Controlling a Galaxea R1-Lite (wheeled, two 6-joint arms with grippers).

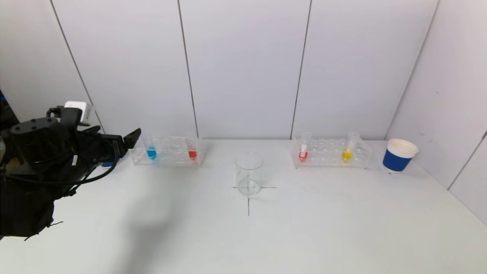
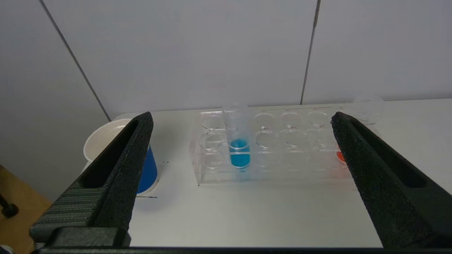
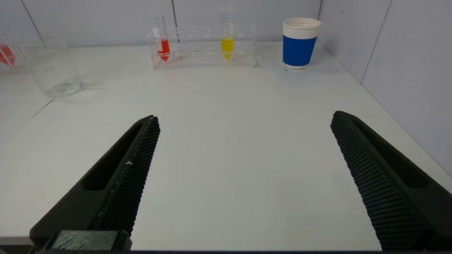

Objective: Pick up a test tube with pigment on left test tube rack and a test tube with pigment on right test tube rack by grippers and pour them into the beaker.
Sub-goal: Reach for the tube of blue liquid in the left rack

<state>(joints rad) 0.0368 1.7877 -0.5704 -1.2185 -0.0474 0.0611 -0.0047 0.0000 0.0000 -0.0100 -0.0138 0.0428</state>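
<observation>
Blue-pigment tube (image 2: 239, 148) sits racked ahead between wide-spread left gripper (image 2: 243, 120) fingers, right gripper (image 3: 245, 121) wide and empty, beaker (image 1: 249, 174) unfilled, nothing picked.

No readable text, no labels, brands or numbers, faint marks on the test tubes (image 3: 227, 33) illegible
</observation>
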